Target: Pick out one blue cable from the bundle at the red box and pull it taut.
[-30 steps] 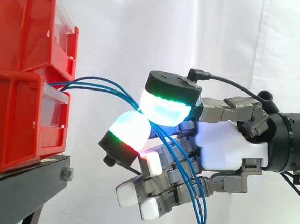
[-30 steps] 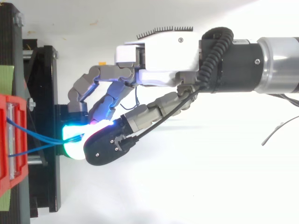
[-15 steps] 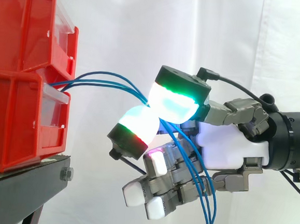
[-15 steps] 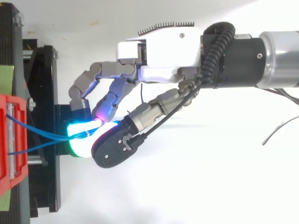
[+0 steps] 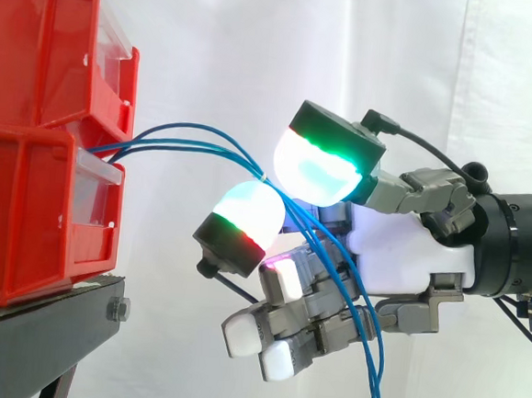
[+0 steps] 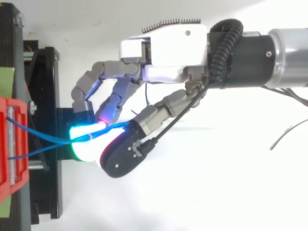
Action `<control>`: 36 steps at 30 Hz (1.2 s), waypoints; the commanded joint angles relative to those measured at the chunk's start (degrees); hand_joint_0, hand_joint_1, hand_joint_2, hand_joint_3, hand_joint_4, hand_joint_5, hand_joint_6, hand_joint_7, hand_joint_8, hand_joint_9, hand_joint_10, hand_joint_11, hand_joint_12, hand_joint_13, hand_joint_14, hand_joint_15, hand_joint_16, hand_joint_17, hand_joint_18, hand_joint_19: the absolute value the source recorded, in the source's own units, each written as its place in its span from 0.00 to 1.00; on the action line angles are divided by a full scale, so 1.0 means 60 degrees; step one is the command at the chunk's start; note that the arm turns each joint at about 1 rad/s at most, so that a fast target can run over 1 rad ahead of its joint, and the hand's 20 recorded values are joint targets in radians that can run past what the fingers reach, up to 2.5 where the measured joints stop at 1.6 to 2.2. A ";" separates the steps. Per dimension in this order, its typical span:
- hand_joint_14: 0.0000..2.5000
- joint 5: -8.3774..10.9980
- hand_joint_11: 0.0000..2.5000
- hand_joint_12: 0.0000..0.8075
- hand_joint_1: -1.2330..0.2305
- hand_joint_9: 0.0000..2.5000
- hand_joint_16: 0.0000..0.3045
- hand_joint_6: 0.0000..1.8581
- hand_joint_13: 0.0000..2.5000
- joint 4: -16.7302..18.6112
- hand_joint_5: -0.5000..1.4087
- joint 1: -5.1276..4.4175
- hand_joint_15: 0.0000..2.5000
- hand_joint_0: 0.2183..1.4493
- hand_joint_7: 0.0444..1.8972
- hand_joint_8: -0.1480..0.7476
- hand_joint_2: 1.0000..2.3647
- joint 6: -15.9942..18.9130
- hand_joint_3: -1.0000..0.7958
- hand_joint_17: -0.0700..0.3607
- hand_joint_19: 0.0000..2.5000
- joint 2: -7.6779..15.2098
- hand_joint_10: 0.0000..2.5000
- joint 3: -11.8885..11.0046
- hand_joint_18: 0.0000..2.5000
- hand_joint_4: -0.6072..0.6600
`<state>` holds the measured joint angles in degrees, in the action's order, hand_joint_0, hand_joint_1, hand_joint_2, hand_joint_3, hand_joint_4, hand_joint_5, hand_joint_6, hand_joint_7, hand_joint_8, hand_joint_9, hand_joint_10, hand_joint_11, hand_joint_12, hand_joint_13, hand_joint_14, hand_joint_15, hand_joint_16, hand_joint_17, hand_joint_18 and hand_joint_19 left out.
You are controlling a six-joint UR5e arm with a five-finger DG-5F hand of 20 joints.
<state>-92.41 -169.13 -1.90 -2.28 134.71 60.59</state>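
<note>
Two red bins (image 5: 25, 217) are stacked at the left, seen from above as a red edge (image 6: 6, 144). Blue cables (image 5: 197, 143) come out of the gap between them, arch to the right and meet between two glowing pads (image 5: 319, 171). Past the pads they drop down through the curled fingers and leave the view at the bottom. My hand (image 5: 409, 256) reaches in from the right at bin height, shut with its pads pinched on the cables (image 6: 48, 139). How many strands sit in the pinch cannot be told. The hand (image 6: 168, 48) stays a short way off the bins.
The bins rest on a black stand (image 5: 44, 329) with a bolt at its front edge, also seen from above (image 6: 48, 96). A white curtain (image 5: 259, 51) hangs behind. White open surface (image 6: 202, 192) lies below and to the right of the hand.
The hand has barely moved, with the cables still between its pads. The cables' arch from the bins has lengthened and lifted.
</note>
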 commanded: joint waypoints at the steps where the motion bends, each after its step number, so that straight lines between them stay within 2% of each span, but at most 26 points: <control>1: 0.01 -0.0024 0.25 0.41 0.36 0.40 0.14 0.49 0.32 -0.0039 0.19 0.0009 0.13 0.21 0.42 0.45 0.00 -0.0001 0.28 0.39 0.20 -0.0010 0.01 -0.0005 0.26 0.53; 4: 0.01 -0.0024 0.24 0.41 0.45 0.40 0.14 0.49 0.32 -0.0039 0.19 0.0024 0.12 0.21 0.42 0.45 0.00 -0.0001 0.28 0.39 0.21 0.0005 0.01 -0.0005 0.26 0.54; 9: 0.01 -0.0024 0.24 0.38 0.51 0.41 0.12 0.48 0.32 -0.0039 0.19 0.0024 0.13 0.30 0.47 0.42 0.00 -0.0001 0.28 0.36 0.22 0.0005 0.01 -0.0034 0.24 0.49; 16: 0.01 -0.0024 0.25 0.39 0.43 0.42 0.12 0.50 0.32 -0.0127 0.20 0.0024 0.13 0.30 0.48 0.44 0.02 -0.0001 0.41 0.36 0.22 0.0005 0.01 -0.0093 0.25 0.49; 23: 0.01 -0.0024 0.25 0.38 0.34 0.42 0.12 0.50 0.32 -0.0171 0.20 0.0024 0.13 0.30 0.51 0.44 0.02 -0.0001 0.47 0.36 0.22 0.0005 0.01 -0.0122 0.25 0.48; 29: 0.01 -0.0024 0.26 0.38 0.33 0.42 0.12 0.50 0.32 -0.0215 0.20 0.0024 0.13 0.31 0.50 0.44 0.02 -0.0001 0.47 0.36 0.22 -0.0010 0.01 -0.0137 0.25 0.47; 36: 0.01 -0.0024 0.26 0.37 0.29 0.42 0.12 0.51 0.32 -0.0215 0.19 0.0024 0.13 0.36 0.57 0.43 0.02 -0.0001 0.45 0.35 0.21 0.0005 0.01 -0.0166 0.26 0.41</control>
<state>-92.55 -170.41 -1.75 -2.29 134.72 59.65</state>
